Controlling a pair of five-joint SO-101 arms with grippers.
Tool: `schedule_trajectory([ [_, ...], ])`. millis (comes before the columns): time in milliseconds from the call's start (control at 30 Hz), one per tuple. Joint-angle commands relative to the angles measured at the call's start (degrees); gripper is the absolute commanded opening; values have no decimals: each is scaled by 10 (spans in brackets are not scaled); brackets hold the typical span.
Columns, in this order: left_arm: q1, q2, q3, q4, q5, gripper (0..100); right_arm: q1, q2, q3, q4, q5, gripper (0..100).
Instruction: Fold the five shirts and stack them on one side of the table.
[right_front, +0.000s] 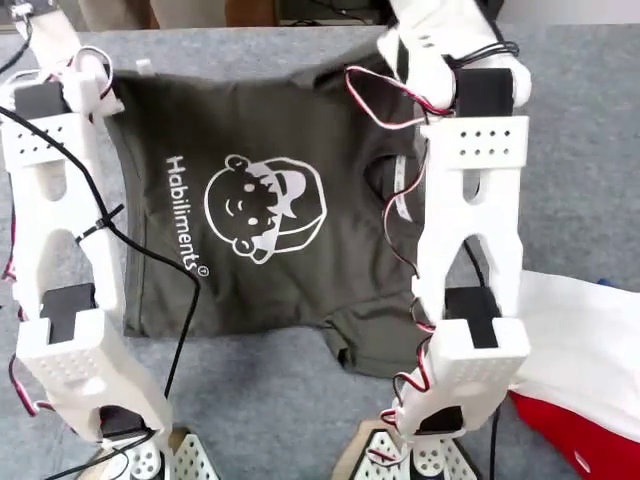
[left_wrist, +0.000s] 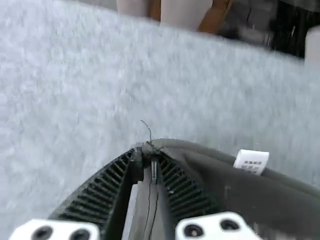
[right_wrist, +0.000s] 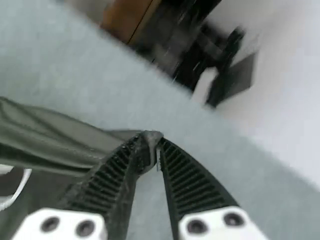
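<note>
Dark T-shirt (right_front: 300, 290) lies spread print-up on the grey felt table (right_front: 250, 410), between the two arms. Its white cartoon print (right_front: 263, 207) reads sideways from my high view, and the neck opening faces the right arm.

Left gripper (left_wrist: 149, 150): jaws closed narrow, pinching the shirt's far corner on its side. A small white care label (left_wrist: 251, 162) sticks out of the hem just beside the pinch.

Right gripper (right_wrist: 152, 140): jaws nearly together, with a fold of the same dark cloth clamped at the tips at the shirt's far edge on its side.

One sleeve (right_front: 365, 345) juts out on the near side. A white garment (right_front: 580, 340) lies heaped over a red one (right_front: 560, 430) at the table's near right, beside the right arm's base.
</note>
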Motion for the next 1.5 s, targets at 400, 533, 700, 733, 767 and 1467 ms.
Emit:
schedule_trajectory([
  [400, 67, -29, -37, 262, -32, 19, 35, -84, -34, 269, -38, 4],
  [533, 78, -69, 68, 258, -41, 19, 54, -136, 18, 282, -27, 4],
  [700, 63, -179, 309, 157, -61, 19, 80, -217, 153, 276, -6, 4],
  [733, 66, -208, 365, 129, -65, 19, 78, -239, 186, 267, -6, 4],
  [767, 67, -239, 419, 97, -69, 19, 78, -265, 222, 256, -6, 4],
  [1467, -3, -232, 651, -78, -150, 19, 206, -765, 966, 118, 111, 4],
])
